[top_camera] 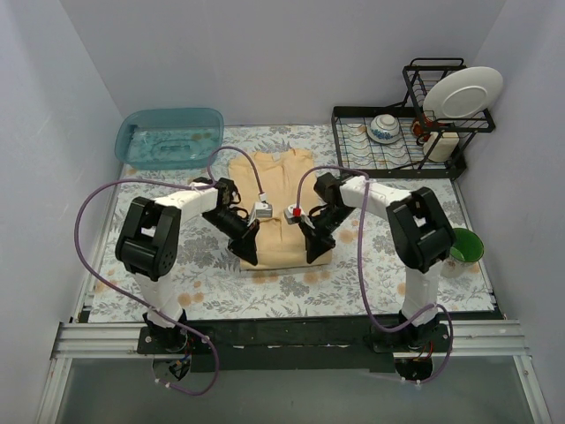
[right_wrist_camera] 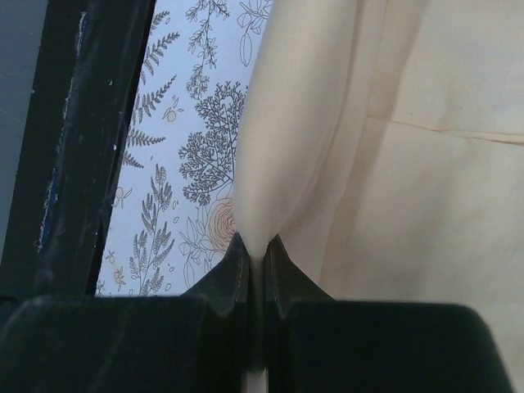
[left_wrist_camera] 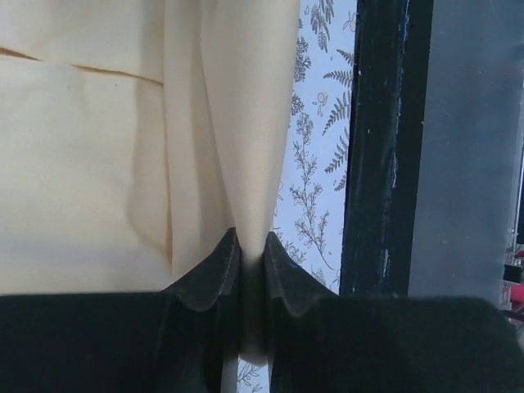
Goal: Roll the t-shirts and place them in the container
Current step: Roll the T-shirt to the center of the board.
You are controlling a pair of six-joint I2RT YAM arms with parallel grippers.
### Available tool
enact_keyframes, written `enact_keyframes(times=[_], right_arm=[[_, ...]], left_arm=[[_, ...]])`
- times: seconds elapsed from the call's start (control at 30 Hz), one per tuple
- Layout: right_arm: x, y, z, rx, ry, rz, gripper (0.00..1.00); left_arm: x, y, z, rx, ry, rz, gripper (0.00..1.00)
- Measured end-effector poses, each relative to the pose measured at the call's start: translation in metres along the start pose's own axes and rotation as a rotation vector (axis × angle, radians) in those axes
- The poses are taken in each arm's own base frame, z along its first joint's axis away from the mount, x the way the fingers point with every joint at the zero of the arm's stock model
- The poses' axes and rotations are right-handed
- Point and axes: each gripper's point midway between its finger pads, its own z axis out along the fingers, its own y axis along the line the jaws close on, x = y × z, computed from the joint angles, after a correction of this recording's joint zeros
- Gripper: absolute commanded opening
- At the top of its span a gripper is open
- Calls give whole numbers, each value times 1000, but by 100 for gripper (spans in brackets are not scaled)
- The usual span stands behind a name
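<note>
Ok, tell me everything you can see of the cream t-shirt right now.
The t-shirt is pale cream, thin soft-looking fabric, lying mostly flat on the floral cloth mid-table, with fold creases across it. Its near edge is lifted into two pinched ridges: the left gripper is shut on one, the right gripper on the other.

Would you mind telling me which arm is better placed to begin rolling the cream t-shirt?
Neither alone, I'd judge: the left gripper pinches the near hem of the t-shirt on its left, the right gripper on its right, so both should roll together.
</note>
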Motion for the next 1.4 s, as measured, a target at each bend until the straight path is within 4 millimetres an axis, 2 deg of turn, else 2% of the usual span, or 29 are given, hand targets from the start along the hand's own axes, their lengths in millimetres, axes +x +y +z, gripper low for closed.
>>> enact_keyframes(times=[0.17, 0.43, 0.57, 0.77, 0.93, 1.03, 1.07, 1.2, 1.3, 1.4], right_arm=[[11, -7, 9, -100, -1, 109, 1], [19, -31, 6, -140, -35, 227, 1], [20, -34, 7, -158, -30, 257, 1], [20, -39, 10, -180, -41, 319, 1], [21, -42, 11, -201, -36, 397, 1], [22, -42, 11, -212, -38, 446, 1], [23, -42, 10, -213, -38, 456, 1], [23, -42, 10, -215, -37, 478, 1], [23, -44, 10, -217, -29, 495, 1], [23, -45, 10, -228, -17, 517, 1]], left_arm=[[8, 11, 8, 20, 27, -69, 0], [15, 28, 15, 38, 37, -142, 0], [13, 41, 12, 27, 36, -174, 9], [13, 56, 4, 33, -2, -283, 34], [20, 54, -10, 6, -8, -288, 40], [22, 51, -19, -39, 21, -251, 46], [20, 52, -24, -68, 26, -227, 54], [5, 49, -44, -240, -2, -76, 58], [-11, 34, -59, -395, -38, 104, 60], [-23, 19, -55, -476, -59, 287, 63]])
